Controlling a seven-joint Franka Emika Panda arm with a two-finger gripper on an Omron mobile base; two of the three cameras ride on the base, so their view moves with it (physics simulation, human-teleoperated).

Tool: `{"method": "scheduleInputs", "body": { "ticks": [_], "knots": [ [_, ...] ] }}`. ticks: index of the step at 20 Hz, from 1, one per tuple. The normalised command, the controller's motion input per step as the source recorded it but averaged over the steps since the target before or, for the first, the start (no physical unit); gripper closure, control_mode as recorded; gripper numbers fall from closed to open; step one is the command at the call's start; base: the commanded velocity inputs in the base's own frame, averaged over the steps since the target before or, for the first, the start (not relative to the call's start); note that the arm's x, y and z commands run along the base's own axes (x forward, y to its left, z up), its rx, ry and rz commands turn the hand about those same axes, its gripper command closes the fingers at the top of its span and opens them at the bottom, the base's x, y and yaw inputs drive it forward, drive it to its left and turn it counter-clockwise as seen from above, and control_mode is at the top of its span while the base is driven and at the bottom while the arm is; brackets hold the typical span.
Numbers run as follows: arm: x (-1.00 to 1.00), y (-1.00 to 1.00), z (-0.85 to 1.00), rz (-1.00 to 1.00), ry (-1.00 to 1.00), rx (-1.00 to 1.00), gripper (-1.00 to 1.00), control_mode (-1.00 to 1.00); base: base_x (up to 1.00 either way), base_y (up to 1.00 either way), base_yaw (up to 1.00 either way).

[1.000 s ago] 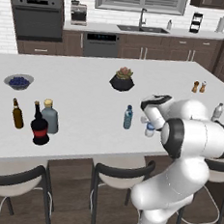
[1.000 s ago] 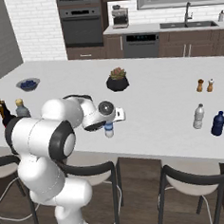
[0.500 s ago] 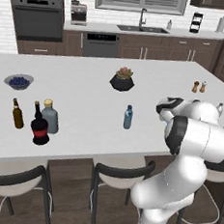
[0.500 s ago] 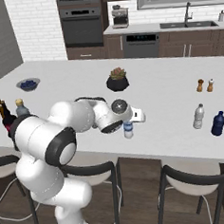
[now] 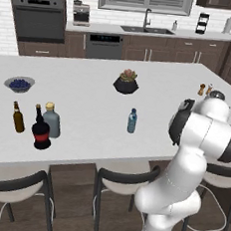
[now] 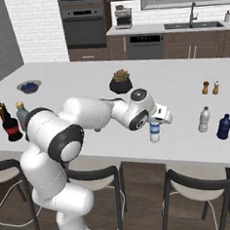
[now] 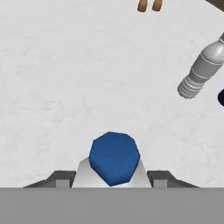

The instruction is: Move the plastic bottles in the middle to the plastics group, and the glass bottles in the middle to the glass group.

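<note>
Pinching the labelled plastic bottle (image 6: 155, 132) in the gripper (image 7: 113, 178), jaws closing on it just under its blue cap. Holding it upright, low over the counter (image 6: 188, 148) near the front edge; impossible to tell whether touching the surface. Keeping it left of the clear pale-capped bottle (image 6: 204, 119) and the dark blue container (image 6: 224, 127), apart from both. Leaving the blue-tinted bottle (image 5: 132, 120) standing mid-counter. Showing the black bottle (image 5: 41, 130) standing just beside the grey-blue flask (image 5: 52, 120), near the brown bottle (image 5: 18, 117).
</note>
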Motion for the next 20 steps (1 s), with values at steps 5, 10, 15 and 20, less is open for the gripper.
{"method": "scheduleInputs", "body": {
  "ticks": [5,10,15,20],
  "knots": [
    [-0.24,-0.87,0.12,-0.18,0.07,0.00,1.00,-1.00,0.00,0.00,0.00],
    [-0.45,-0.68,-0.01,-0.04,-0.02,0.02,1.00,-1.00,0.00,0.00,0.00],
    [-0.26,-0.64,-0.01,-0.01,-0.01,0.00,1.00,-1.00,0.00,0.00,0.00],
    [-0.13,-0.51,-0.04,-0.06,0.00,0.00,1.00,-1.00,0.00,0.00,0.00]
  ]
}}
